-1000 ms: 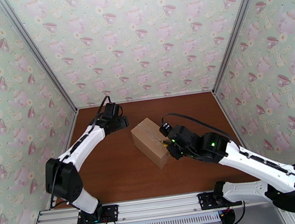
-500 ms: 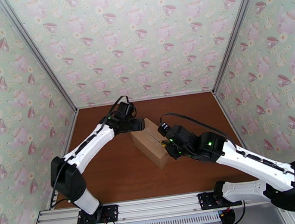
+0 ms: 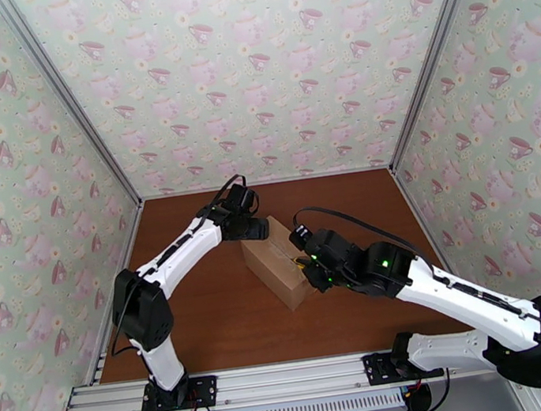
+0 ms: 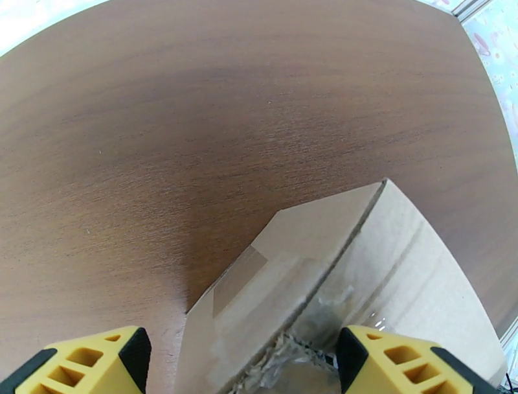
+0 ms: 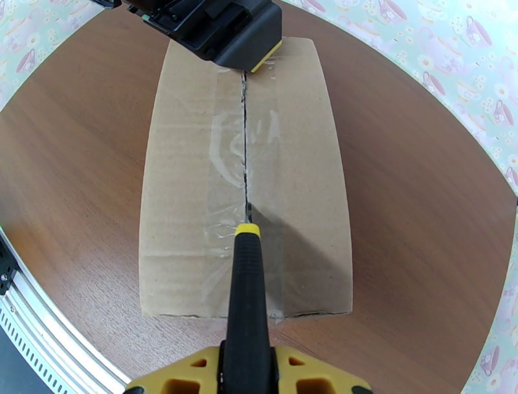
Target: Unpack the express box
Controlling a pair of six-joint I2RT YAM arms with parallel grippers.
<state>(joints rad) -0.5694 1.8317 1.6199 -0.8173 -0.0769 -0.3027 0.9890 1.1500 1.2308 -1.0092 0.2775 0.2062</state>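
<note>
Express box (image 3: 276, 261): it lies about in the middle of the brown table (image 3: 206, 322), turned at an angle, between the two arms; the top flaps lie flat and closed.
Tape strip (image 5: 223, 188): clear tape runs along the middle seam of the top. A dark slit is open in it from the far end down to the tip of the tool; the part nearer to the right wrist looks uncut.
Right gripper (image 5: 249, 376): the jaws are narrow and clamp a black-handled tool (image 5: 246, 291). Its yellow tip touches the seam, a little nearer than the middle of the box.
Left gripper (image 4: 243, 369): it is at the far end of the box with the jaws wide apart and nothing held. The taped far edge sits between the two yellow fingers; whether a finger touches the cardboard, I cannot tell.
Walls (image 3: 255, 85): pale green paper with a teacup pattern, on three sides of the table.
</note>
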